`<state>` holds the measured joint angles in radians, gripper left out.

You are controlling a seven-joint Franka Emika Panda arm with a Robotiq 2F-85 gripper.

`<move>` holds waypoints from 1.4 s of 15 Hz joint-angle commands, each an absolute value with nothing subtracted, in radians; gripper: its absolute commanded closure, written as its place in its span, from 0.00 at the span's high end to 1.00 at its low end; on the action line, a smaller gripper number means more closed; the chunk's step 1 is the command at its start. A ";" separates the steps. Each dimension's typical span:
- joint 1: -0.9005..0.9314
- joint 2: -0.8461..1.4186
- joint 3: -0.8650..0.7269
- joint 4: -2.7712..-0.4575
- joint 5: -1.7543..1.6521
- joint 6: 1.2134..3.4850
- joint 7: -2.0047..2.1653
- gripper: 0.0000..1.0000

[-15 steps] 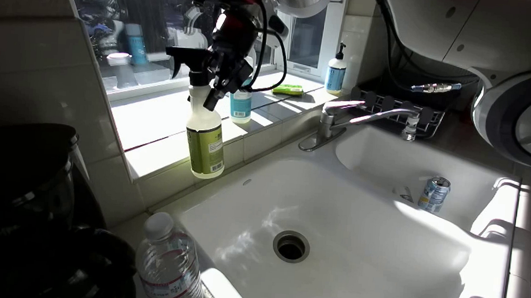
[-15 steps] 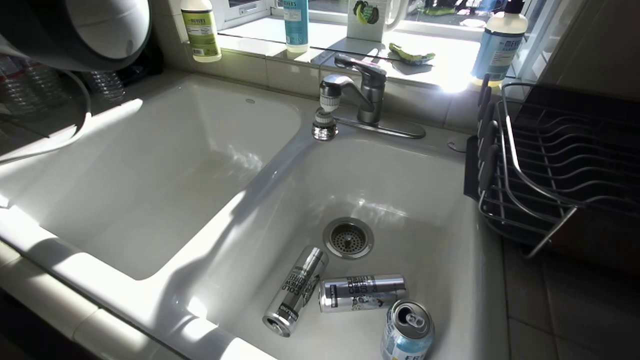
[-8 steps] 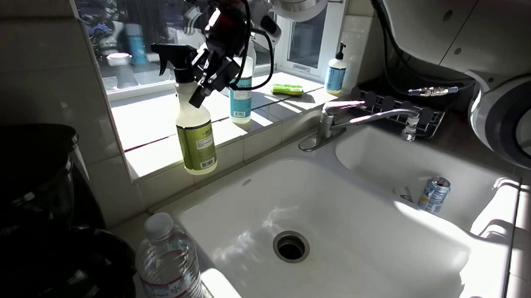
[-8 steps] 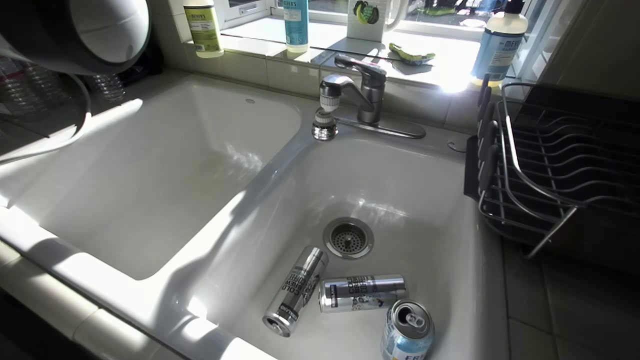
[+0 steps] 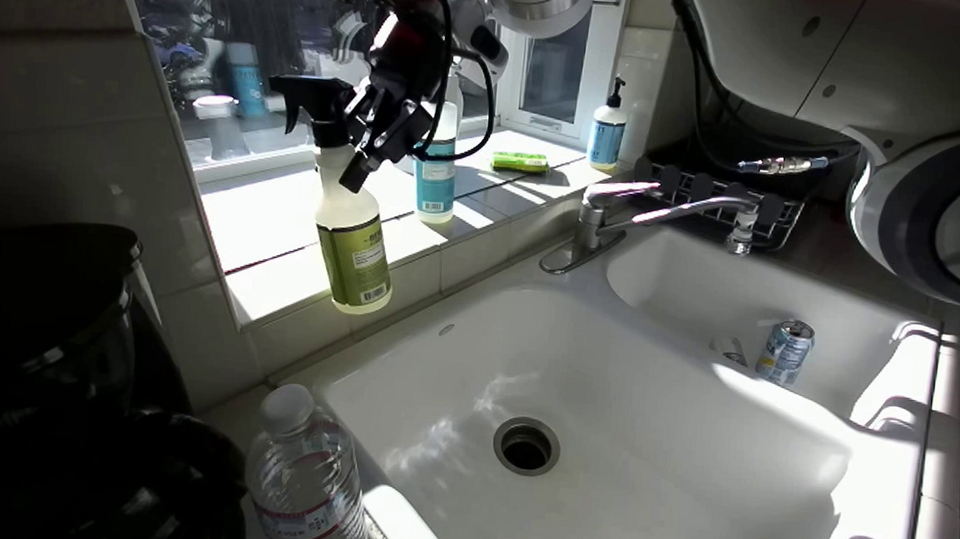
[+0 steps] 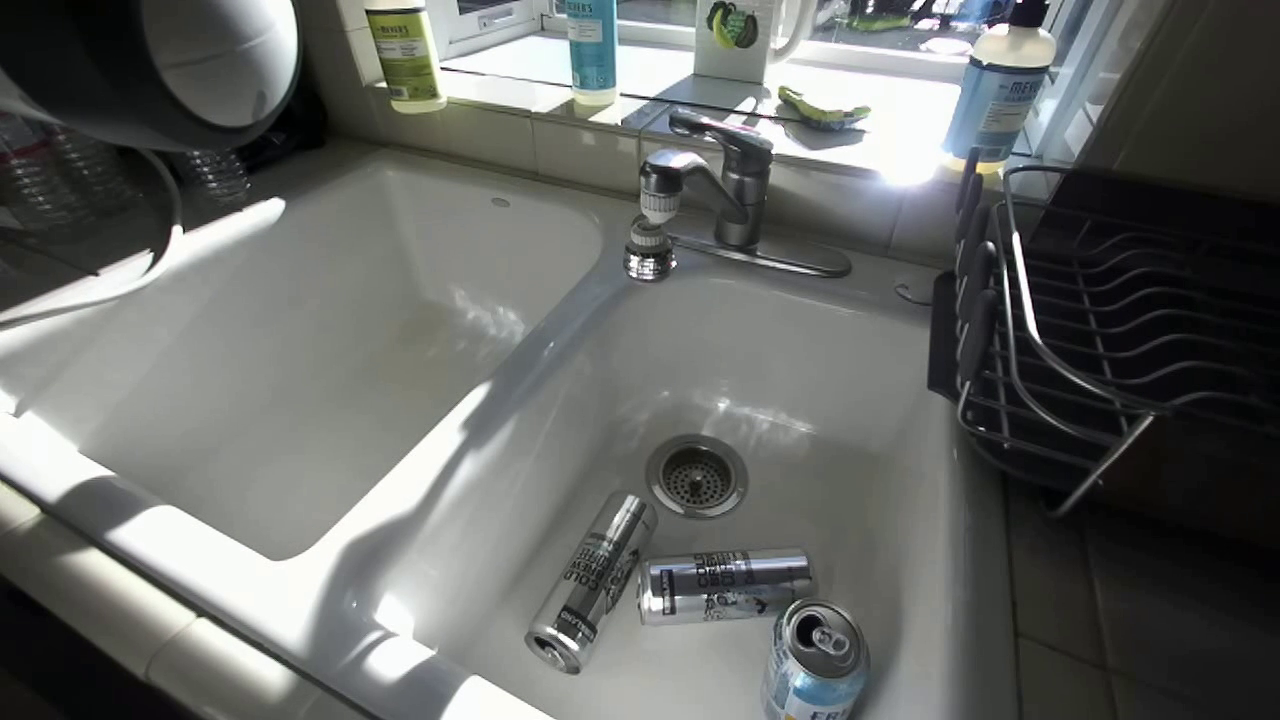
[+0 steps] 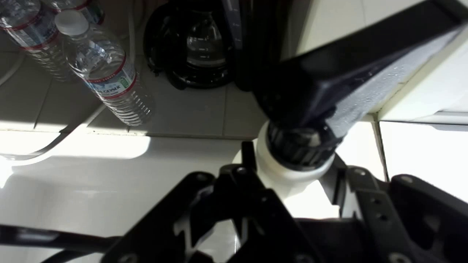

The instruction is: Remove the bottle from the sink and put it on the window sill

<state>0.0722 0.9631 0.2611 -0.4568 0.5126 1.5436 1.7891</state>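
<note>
The bottle (image 5: 355, 262), with yellow-green liquid and a dark trigger top, hangs slightly tilted at the sill's front edge. It shows in part in an exterior view (image 6: 405, 60). My gripper (image 5: 356, 149) is shut around its neck. In the wrist view the gripper (image 7: 292, 171) has a finger on each side of the pale neck (image 7: 274, 179), below the dark top. The white window sill (image 5: 267, 281) is beside and behind the bottle. The base overlaps the sill's front edge in both exterior views; I cannot tell whether they touch. The white sink (image 5: 606, 394) lies below, to the right.
A teal bottle (image 5: 435, 188), green packet (image 5: 520, 162), white mug (image 6: 728, 45) and blue-labelled pump bottle (image 5: 606, 137) stand along the sill. The faucet (image 5: 589, 226) is behind the sink. Cans (image 6: 590, 585) lie in the smaller basin. A clear water bottle (image 5: 308, 492) stands front left.
The gripper and held bottle have moved left along the sill and slightly up, and the bottle tilts a bit more. Over the last half second they barely move.
</note>
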 commanded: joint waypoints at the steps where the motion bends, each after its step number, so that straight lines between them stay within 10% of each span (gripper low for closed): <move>1: 0.052 0.956 0.284 -0.453 0.526 1.521 1.805 0.19; 21: 0.049 0.969 0.304 -0.447 0.531 1.699 1.843 0.19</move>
<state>0.0366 0.9595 0.3040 -0.4561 0.5285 1.6601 1.8209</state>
